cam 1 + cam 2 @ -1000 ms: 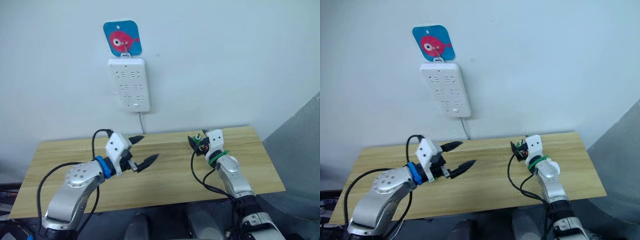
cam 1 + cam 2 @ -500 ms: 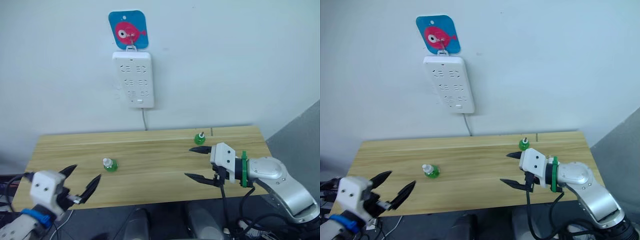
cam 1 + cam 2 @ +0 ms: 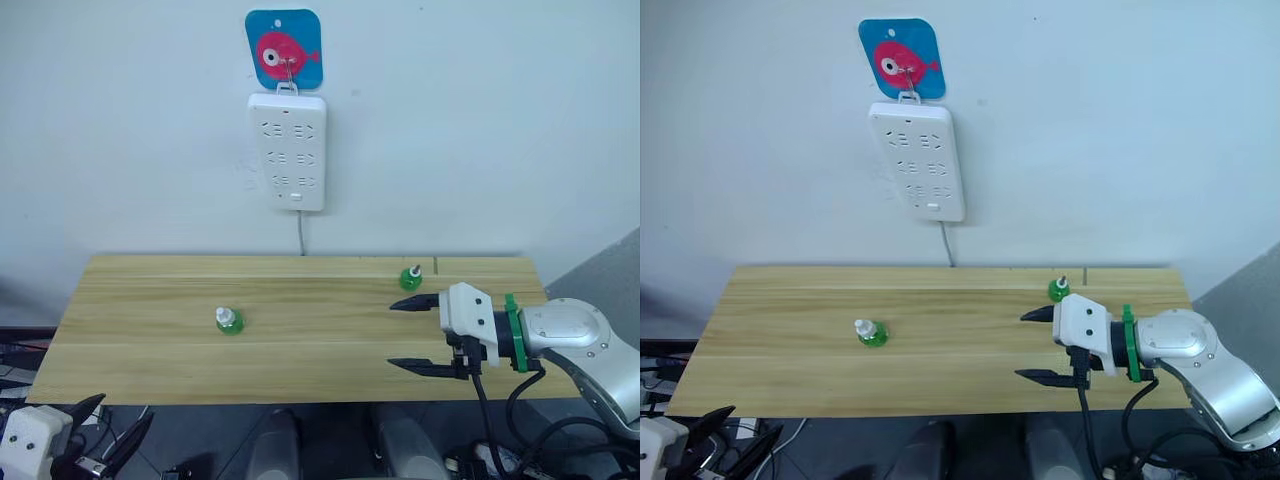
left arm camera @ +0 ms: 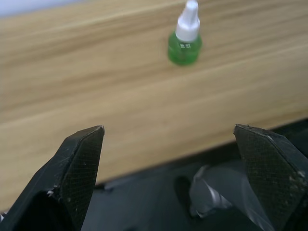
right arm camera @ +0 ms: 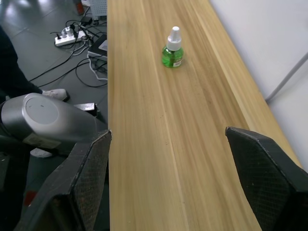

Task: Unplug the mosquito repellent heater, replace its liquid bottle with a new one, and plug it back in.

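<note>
My right gripper (image 3: pixel 418 335) hangs wide open and empty over the worktop's (image 3: pixel 150 330) right front edge; my left gripper (image 3: pixel 108 432), also wide, sits below the front-left corner. One green bottle (image 3: pixel 229 321) stands left of centre, another (image 3: pixel 410 278) near the back edge.

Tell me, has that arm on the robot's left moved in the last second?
Yes. The left gripper was over the wooden table; now it hangs open below the table's near edge, off its left corner.

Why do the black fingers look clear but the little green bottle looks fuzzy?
Left wrist view: the fingers move with the camera, so they look sharp, while the green bottle on the table is blurred. Right wrist view: both look sharp.
</note>
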### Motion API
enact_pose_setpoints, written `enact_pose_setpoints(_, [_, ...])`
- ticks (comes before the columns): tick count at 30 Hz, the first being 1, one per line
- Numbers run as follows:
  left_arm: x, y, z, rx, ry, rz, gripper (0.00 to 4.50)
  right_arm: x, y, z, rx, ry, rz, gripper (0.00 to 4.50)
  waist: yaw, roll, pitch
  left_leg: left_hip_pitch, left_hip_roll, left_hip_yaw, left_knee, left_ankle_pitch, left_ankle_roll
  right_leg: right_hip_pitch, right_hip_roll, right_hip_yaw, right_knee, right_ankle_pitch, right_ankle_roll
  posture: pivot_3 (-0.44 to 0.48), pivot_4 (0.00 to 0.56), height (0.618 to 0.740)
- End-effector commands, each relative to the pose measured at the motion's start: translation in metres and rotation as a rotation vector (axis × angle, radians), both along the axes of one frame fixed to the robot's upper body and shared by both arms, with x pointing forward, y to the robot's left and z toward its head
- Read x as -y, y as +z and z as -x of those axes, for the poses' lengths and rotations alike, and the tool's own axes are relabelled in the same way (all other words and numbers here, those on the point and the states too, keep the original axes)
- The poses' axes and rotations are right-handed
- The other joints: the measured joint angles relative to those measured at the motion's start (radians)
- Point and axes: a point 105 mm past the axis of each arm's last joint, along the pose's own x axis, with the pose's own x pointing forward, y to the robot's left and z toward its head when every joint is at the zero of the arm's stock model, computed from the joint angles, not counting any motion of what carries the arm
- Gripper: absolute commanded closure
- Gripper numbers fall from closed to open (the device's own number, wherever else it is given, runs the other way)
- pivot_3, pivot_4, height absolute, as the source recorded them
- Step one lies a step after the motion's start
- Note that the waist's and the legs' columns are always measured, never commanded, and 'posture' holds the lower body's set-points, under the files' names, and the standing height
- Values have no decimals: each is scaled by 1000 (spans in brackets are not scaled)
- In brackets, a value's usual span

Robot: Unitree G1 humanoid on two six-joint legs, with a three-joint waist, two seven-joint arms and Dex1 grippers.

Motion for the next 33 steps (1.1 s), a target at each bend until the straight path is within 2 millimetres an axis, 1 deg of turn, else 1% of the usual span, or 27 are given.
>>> enact_pose_setpoints(1, [8,1,-15,-15,-17,29,0,-3,11,5,43,24,-1,555,1,0,0,0,0,0,0,0,0,0,0,0,0,0,0,-31,237,740])
enact_pose_setpoints(3, [15,-1,-26,-21,-44,56,0,-4,12,5,38,16,-8,555,-1,0,1,0,0,1,0,0,0,0,0,1,0,1,1,-39,242,740])
enact_pose_setpoints(6, [25,-8,-43,-27,-89,45,0,-6,14,4,38,7,-11,555,-2,1,3,0,0,2,0,0,0,0,0,0,0,4,7,-56,247,740])
enact_pose_setpoints(9, [24,-20,-61,-56,-76,-6,0,-11,18,4,32,-4,-26,555,-3,2,4,0,0,1,0,0,0,0,0,0,0,5,8,-67,253,740])
enact_pose_setpoints(13, [25,-26,-82,-40,-84,10,0,-15,21,6,22,-6,-30,555,-3,3,6,0,0,1,0,0,0,0,0,-1,0,5,8,-79,274,740])
enact_pose_setpoints(18, [32,-43,-108,-51,-128,11,0,-21,24,13,0,14,-29,555,-5,6,24,0,0,1,-1,0,0,-1,0,-1,0,5,9,-99,304,740])
enact_pose_setpoints(21, [37,-52,-123,-61,-168,11,0,-21,24,18,-22,22,-17,555,-5,7,38,-1,0,1,-1,0,0,-1,0,-2,1,6,9,-106,325,740])
enact_pose_setpoints(24, [34,-57,-134,-58,-168,5,0,-20,24,22,-38,27,-5,555,-6,7,50,-2,0,1,-1,0,0,-3,0,-2,1,6,10,-122,339,740])
enact_pose_setpoints(26, [37,-61,-140,-62,-188,6,0,-19,24,25,-48,28,3,555,-6,7,54,-8,0,1,-1,0,0,-9,0,-2,2,7,11,-133,350,740])
enact_pose_setpoints(28, [40,-64,-144,-60,-204,9,0,-18,25,27,-54,27,8,555,-6,8,57,-12,1,-2,0,0,0,-11,-1,-4,2,10,6,-144,358,740])
enact_pose_setpoints(33, [48,-67,-148,-38,-235,7,0,-18,27,30,-65,23,15,555,-13,12,61,-13,1,-3,1,0,0,-11,-2,-5,2,10,7,-152,359,740])
